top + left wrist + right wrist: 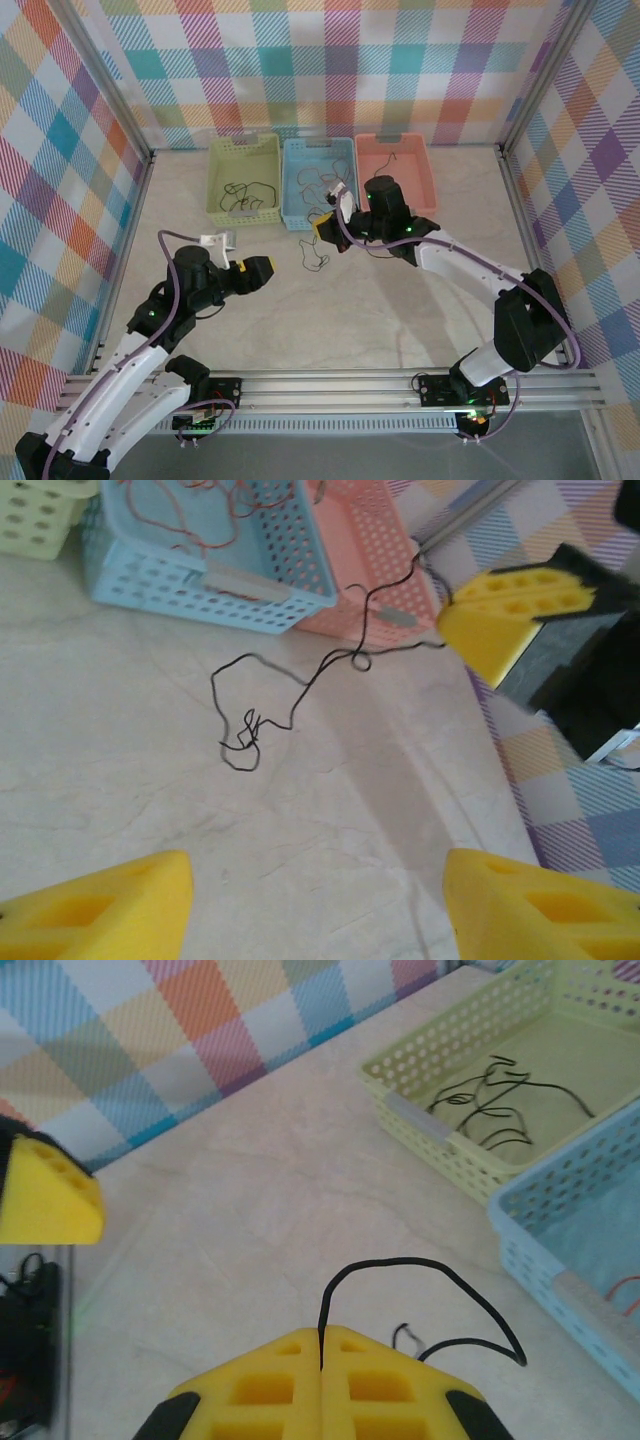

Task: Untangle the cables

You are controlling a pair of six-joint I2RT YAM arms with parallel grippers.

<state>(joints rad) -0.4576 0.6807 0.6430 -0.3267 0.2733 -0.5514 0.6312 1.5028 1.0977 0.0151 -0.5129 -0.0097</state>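
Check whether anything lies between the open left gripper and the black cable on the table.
Nothing visible does: bare table separates the left gripper from the black cable. The right gripper pinches the cable's far end, beside the pink basket.

Bright, even light comes from overhead, and the overhead view is sharp. The table carries only pale, soft-edged shadows beneath my arms. From my left wrist, my left fingers sit out of focus in the bottom corners. A faint grey shadow band crosses the table ahead of them, and my right gripper, up to their right, is smeared. From my right wrist, my right fingers look crisp, while the yellow-green basket beyond them softens slightly.
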